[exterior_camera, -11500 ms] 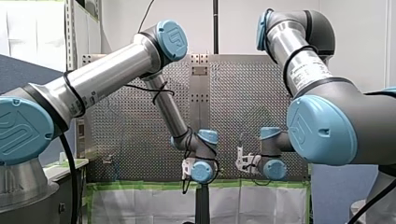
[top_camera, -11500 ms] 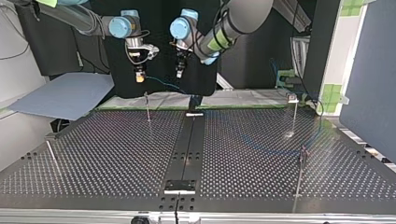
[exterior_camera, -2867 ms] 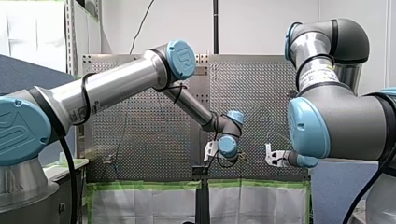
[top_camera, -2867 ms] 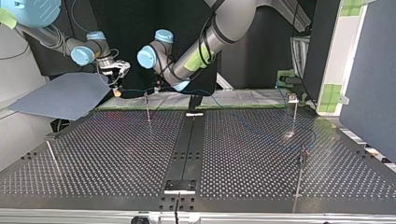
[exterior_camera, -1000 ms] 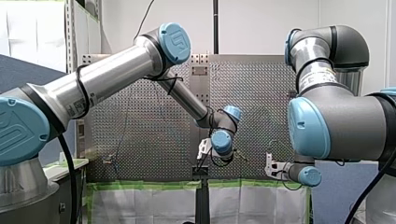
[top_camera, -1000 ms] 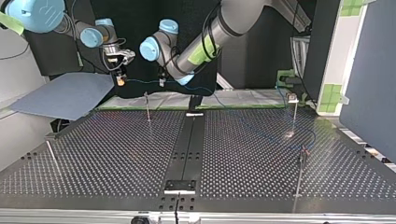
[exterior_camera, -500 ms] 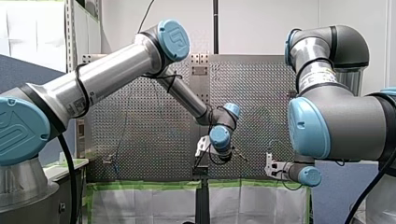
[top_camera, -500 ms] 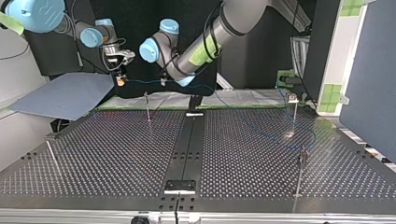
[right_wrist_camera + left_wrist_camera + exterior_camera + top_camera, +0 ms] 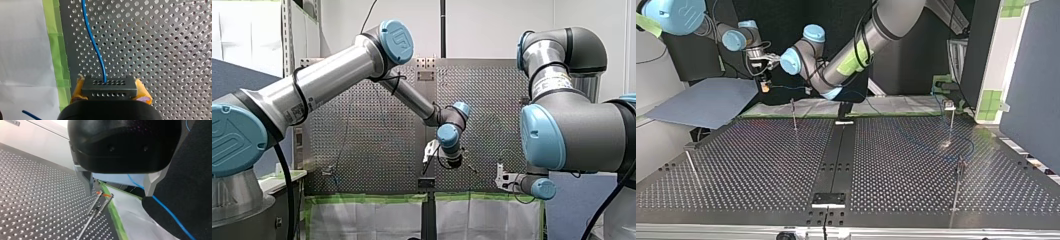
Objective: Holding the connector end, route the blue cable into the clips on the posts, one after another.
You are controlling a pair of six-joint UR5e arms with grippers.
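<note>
The black connector (image 9: 109, 87) sits between the yellow pads (image 9: 143, 93) of my right gripper (image 9: 109, 90), which is shut on it. The blue cable (image 9: 93, 42) leaves the connector over the perforated table. In the top view my right gripper (image 9: 765, 86) hangs above the table's far edge, and the blue cable (image 9: 786, 87) runs from it to my left gripper (image 9: 808, 90). My left gripper (image 9: 119, 193) is open, its metal fingers (image 9: 87, 182) wide apart. The blue cable (image 9: 165, 207) passes close by one finger. A thin post (image 9: 100, 202) with an orange-marked clip stands ahead of it.
Thin posts stand on the perforated table (image 9: 761, 165): one at the back (image 9: 794, 114), one at the back right (image 9: 952, 117), one near the right (image 9: 958, 182), and a leaning one (image 9: 691, 162) at the left. Green tape (image 9: 113, 212) edges a white sheet. Slack cable (image 9: 916, 145) lies on the table.
My left arm's wrist has swung a little toward my right gripper, leftward in the top view. My right arm keeps still with the connector.
</note>
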